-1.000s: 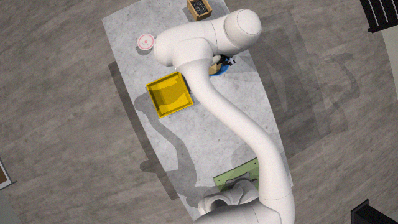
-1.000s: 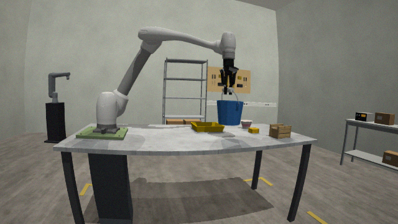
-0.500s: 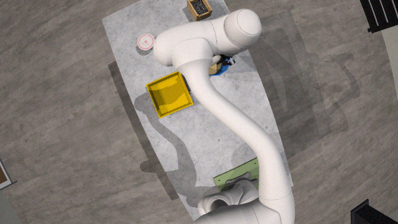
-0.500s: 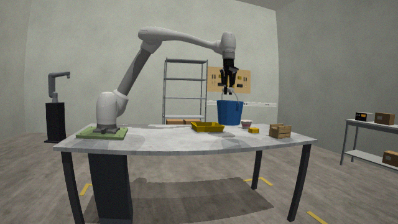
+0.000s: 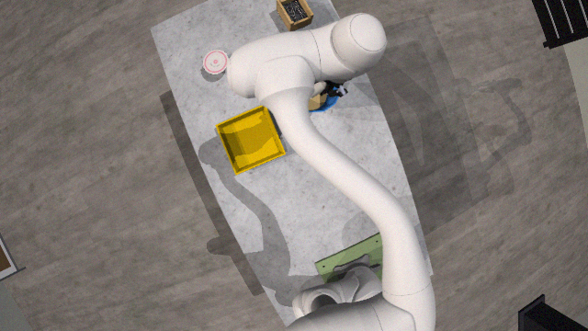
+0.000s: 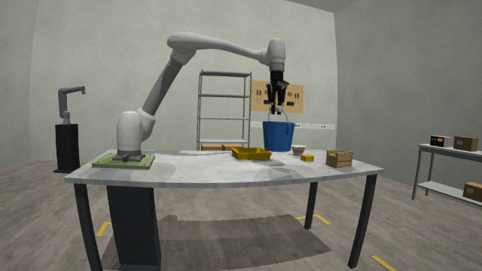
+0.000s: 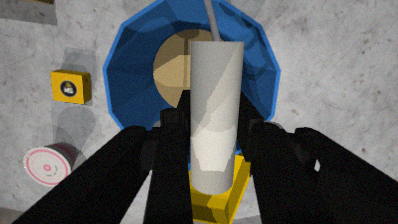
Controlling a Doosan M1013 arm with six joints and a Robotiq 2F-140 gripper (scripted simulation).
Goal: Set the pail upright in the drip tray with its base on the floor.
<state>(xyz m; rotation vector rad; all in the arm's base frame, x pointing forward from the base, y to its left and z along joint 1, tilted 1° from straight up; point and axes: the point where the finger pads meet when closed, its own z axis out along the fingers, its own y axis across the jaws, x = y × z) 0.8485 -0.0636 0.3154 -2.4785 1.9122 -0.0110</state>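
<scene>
The blue pail (image 6: 278, 135) hangs upright from its wire handle, above the table and just right of the yellow drip tray (image 6: 251, 153). My gripper (image 6: 276, 109) is shut on the grip of the pail's handle (image 7: 214, 115). In the wrist view I look down into the pail (image 7: 188, 75), with a corner of the tray (image 7: 220, 197) showing under my fingers. In the overhead view the tray (image 5: 250, 139) lies left of my arm, and the pail (image 5: 323, 102) is mostly hidden under the wrist.
A small yellow block (image 6: 307, 157), a pink-rimmed bowl (image 6: 298, 150) and a wooden crate (image 6: 339, 158) sit on the table to the right of the tray. My green base plate (image 6: 123, 160) is at the table's left end. A shelf rack (image 6: 224, 109) stands behind.
</scene>
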